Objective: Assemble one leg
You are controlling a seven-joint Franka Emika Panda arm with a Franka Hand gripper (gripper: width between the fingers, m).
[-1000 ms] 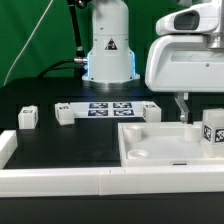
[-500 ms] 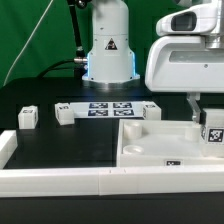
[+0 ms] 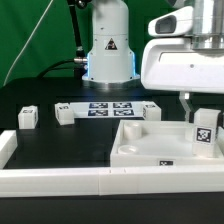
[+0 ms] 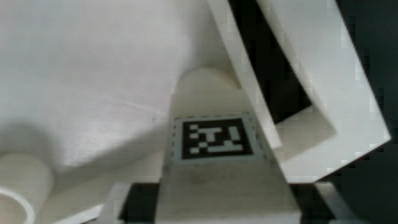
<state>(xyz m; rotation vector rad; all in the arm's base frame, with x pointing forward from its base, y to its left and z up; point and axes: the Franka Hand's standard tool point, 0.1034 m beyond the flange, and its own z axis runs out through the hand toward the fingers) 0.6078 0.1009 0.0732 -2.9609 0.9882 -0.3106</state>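
Green curtain is hanging behind the black table, and a white rail is running along the table's near edge in the exterior view. We are seeing the arm's white base standing at the back, with the marker board lying flat in front of it. Two small white blocks are sitting on the table at the exterior view's left, one nearer the edge and one just beside the marker board.

We are looking at the large white tray on the exterior view's right, near the rail. It is showing a round recess close to its near left corner. The gripper is hanging from the big white wrist housing over the tray's right part. Its fingers are pinching the leg, which is standing upright with its square marker facing the exterior camera. We cannot tell if the leg's lower end is touching the tray or is just above it.

In the wrist view we are seeing the leg from above, its marker facing this camera too, and dark finger pads are pressing on both its sides near the frame's edge. Behind it the tray's white floor and one raised wall are filling the picture, and a round recess is showing near the leg.
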